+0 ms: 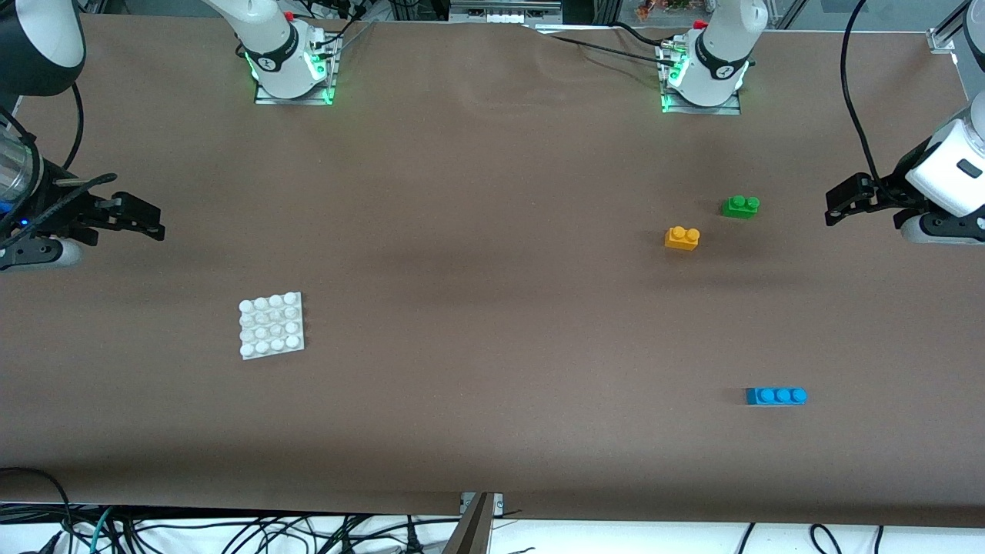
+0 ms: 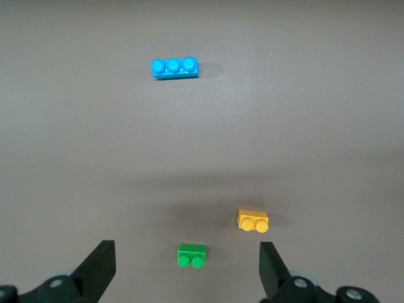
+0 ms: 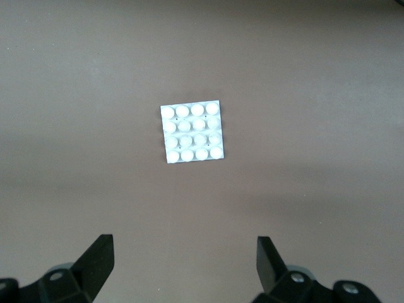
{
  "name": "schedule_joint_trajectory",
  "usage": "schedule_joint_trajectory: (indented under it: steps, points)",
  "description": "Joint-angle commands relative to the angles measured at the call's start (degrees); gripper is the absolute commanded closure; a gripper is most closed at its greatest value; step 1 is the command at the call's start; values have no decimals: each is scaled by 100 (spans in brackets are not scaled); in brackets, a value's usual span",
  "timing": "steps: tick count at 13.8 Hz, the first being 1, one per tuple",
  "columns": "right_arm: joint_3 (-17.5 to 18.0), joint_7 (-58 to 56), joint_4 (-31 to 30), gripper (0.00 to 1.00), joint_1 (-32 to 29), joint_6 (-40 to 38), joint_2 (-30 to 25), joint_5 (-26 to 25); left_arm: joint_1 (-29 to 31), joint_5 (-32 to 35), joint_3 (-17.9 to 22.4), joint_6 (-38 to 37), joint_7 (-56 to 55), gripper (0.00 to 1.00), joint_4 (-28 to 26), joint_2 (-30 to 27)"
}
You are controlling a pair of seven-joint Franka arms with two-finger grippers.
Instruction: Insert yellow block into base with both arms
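The yellow block (image 1: 682,238) lies on the brown table toward the left arm's end, studs up; it also shows in the left wrist view (image 2: 253,220). The base (image 1: 272,325) lies flat toward the right arm's end, nearer the front camera, and shows in the right wrist view (image 3: 192,132). My left gripper (image 1: 840,206) hangs open and empty above the table's edge at the left arm's end, apart from the block; its jaws (image 2: 186,251) stand wide. My right gripper (image 1: 145,218) hangs open and empty above the table's edge at the right arm's end (image 3: 184,244), apart from the base.
A green two-stud brick (image 1: 740,205) lies beside the yellow block, a little farther from the front camera (image 2: 191,255). A blue three-stud brick (image 1: 776,395) lies nearer the front camera (image 2: 175,66). Cables hang at the table's front edge.
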Motion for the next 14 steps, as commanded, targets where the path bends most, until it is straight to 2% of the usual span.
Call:
schedule_joint_trajectory:
  steps: [1,14]
  points:
    - [15,51,-87,0,0,59,-72,-59,-33,-46,49,-115,141,0,153,50]
    - [-2,60,-78,0,-44,454,34,20,-33,-37,49,-115,141,0,153,50]
